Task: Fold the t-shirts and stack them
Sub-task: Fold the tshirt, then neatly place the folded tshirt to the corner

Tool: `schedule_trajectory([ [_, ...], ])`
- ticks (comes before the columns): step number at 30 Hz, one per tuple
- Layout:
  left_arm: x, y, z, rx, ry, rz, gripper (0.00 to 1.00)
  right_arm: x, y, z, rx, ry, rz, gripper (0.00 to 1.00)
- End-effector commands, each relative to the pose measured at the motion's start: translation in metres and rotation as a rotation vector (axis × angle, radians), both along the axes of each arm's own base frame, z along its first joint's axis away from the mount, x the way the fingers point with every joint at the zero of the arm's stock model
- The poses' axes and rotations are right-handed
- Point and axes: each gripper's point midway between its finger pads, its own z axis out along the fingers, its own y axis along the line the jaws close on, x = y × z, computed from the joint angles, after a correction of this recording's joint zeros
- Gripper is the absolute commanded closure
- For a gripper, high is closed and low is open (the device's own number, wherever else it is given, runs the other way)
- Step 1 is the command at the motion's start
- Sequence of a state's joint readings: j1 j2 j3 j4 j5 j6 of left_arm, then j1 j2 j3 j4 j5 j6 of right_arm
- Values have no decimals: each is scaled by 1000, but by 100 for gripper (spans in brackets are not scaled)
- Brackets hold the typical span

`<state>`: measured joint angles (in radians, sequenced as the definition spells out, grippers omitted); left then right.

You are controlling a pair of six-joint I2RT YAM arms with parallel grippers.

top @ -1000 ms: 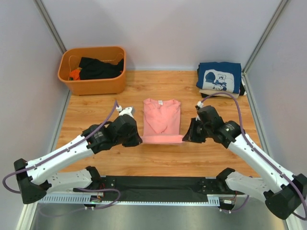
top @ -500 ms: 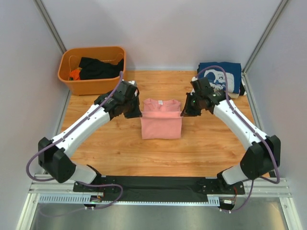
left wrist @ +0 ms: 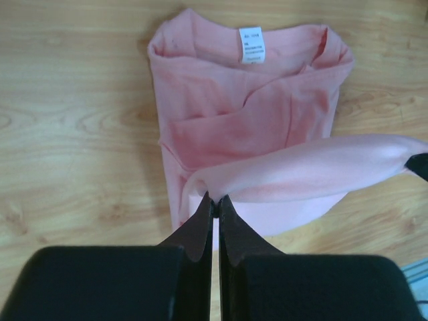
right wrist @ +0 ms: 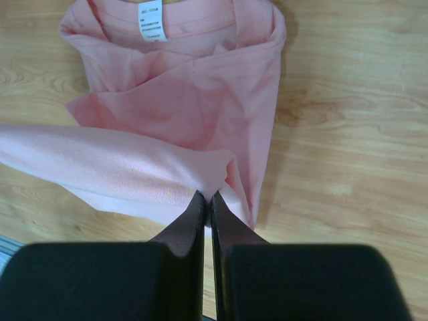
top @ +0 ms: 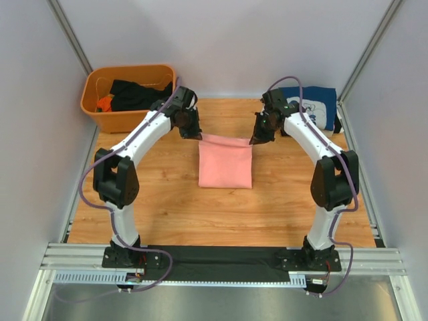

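Observation:
The salmon-pink t-shirt (top: 226, 167) lies mid-table, its near hem lifted and stretched between both grippers over its far end. My left gripper (top: 198, 136) is shut on the hem's left corner, and my right gripper (top: 253, 140) is shut on the right corner. In the left wrist view the left gripper (left wrist: 215, 198) pinches a pink fold, with the shirt (left wrist: 234, 114) and its white collar label (left wrist: 252, 45) below. In the right wrist view the right gripper (right wrist: 208, 195) pinches the other corner above the shirt (right wrist: 200, 100). A navy printed t-shirt (top: 314, 107) tops a folded stack at the back right.
An orange tub (top: 107, 120) stands at the back left with dark cloth (top: 137, 93) in it. Grey walls and metal posts close in the table on three sides. Bare wood (top: 221, 214) lies between the shirt and the arm bases.
Both grippers have carried the pink shirt's near hem away from the bases to its far end, folding the shirt in half. The arms are now stretched far out.

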<state>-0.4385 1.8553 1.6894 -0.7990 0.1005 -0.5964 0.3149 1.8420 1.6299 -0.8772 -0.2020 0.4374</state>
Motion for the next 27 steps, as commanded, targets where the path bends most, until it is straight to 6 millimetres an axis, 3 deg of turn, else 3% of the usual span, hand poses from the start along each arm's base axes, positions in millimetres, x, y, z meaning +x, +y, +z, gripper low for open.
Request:
schedule_trajectory([
  [1,40,15,-3,-14,-5,4,100,34,-11,-6,-32,-24,-14,100],
  [2,52,19,-26,-12,41,16,100,43,-13,-9,-32,-23,-27,100],
  [3,60,16,-32,-36,56,8,100,52,-13,-12,-27,-22,-39,100],
  [4,75,15,-26,-51,34,13,95,71,-8,-17,-12,-29,-41,100],
  [5,86,18,-53,-49,81,25,84,81,-8,-20,10,-22,-46,95],
  [6,90,9,-55,-108,102,-6,66,87,-7,-22,20,-1,-49,81],
  [7,108,2,-39,-156,60,-23,39,108,-3,-24,39,-14,-48,41],
  [8,107,2,-41,-173,103,-22,27,119,-7,-20,29,-31,-65,26],
  [9,117,-6,-35,-205,85,-48,20,120,-13,-32,4,10,-83,13],
  [10,116,-8,-32,-213,87,-60,16,125,-14,-25,5,-4,-93,9],
  [12,115,-11,-9,-223,38,-73,15,127,-15,2,31,-56,-102,8],
  [13,111,-12,-8,-218,30,-80,15,124,-13,8,36,-69,-98,8],
  [14,106,-13,13,-221,-12,-88,15,116,-9,-6,49,-60,-83,8],
  [15,100,-13,18,-221,-14,-91,15,107,-7,11,70,-96,-72,8],
  [16,91,-11,15,-213,5,-92,15,100,-4,11,88,-104,-60,8],
  [17,82,-13,34,-218,-24,-103,16,79,-4,-16,97,-35,-48,8],
  [18,72,-11,29,-205,-2,-102,16,79,-2,-4,121,-88,-36,8],
  [19,63,-13,32,-197,-2,-116,18,73,-1,-9,129,-84,-22,7],
  [20,51,-12,51,-201,-35,-124,18,65,2,-17,147,-67,0,7],
  [21,40,-9,42,-176,-8,-119,18,59,3,-28,154,-48,13,7],
  [22,29,-10,45,-163,-14,-136,19,57,4,-35,160,-38,24,7],
  [23,16,-7,64,-164,-52,-141,19,56,5,-39,170,-33,34,7],
  [24,3,1,50,-127,-21,-130,20,57,5,-48,160,-26,37,8],
  [25,-8,4,50,-111,-24,-142,20,59,4,-51,163,-26,41,8],
  [26,-21,13,66,-98,-67,-136,21,63,5,-57,168,-35,47,8],
  [27,-37,22,48,-72,-25,-133,21,66,4,-62,168,-35,48,9],
])
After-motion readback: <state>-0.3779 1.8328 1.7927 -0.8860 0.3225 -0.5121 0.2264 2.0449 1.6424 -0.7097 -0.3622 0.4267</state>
